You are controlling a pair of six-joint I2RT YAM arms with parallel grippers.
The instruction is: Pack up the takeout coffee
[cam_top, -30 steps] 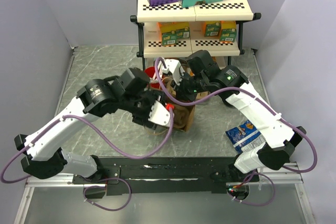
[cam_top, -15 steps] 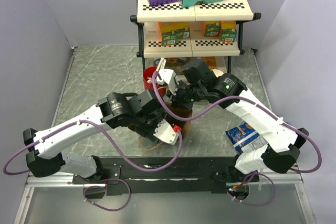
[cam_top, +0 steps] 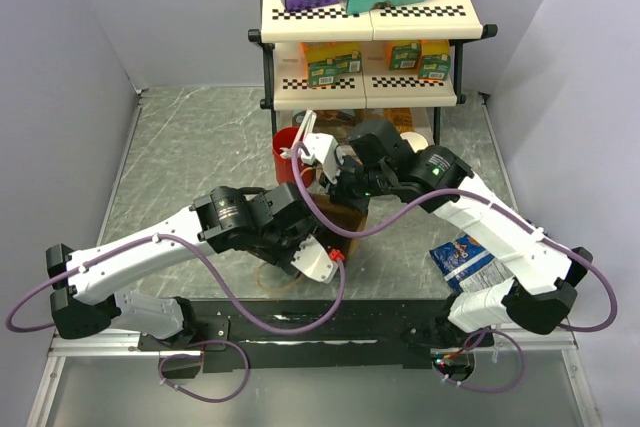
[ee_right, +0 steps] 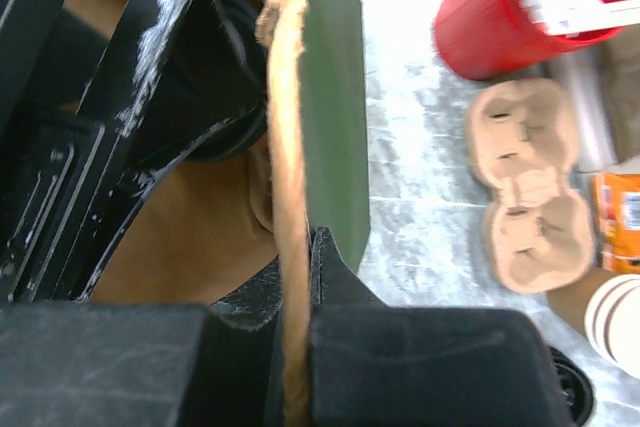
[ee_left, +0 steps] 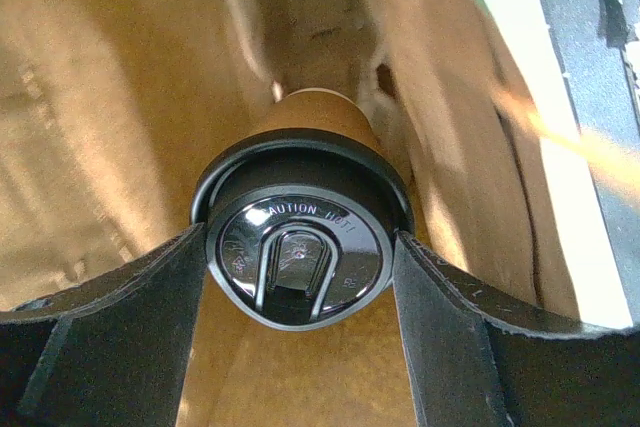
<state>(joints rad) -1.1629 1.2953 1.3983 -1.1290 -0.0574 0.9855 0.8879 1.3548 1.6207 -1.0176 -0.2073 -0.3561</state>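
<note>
Centre of left wrist view: takeout coffee (ee_left: 320, 112) sits inside brown paper bag (ee_left: 100, 97). Left gripper (ee_left: 299, 292) grips it at black lid (ee_left: 298, 262). Right gripper (ee_right: 295, 277) pinches bag's rope handle (ee_right: 285, 97). Cup probably light but crushable, likely liquid inside. Lid rim looks stiffest hold; keep upright.

Both arms reach to mid-frame; the left gripper (ee_left: 300, 247) clasps the takeout coffee (ee_left: 296, 265), the right gripper (ee_right: 291, 272) pinches a bag handle (ee_right: 285, 97).
</note>
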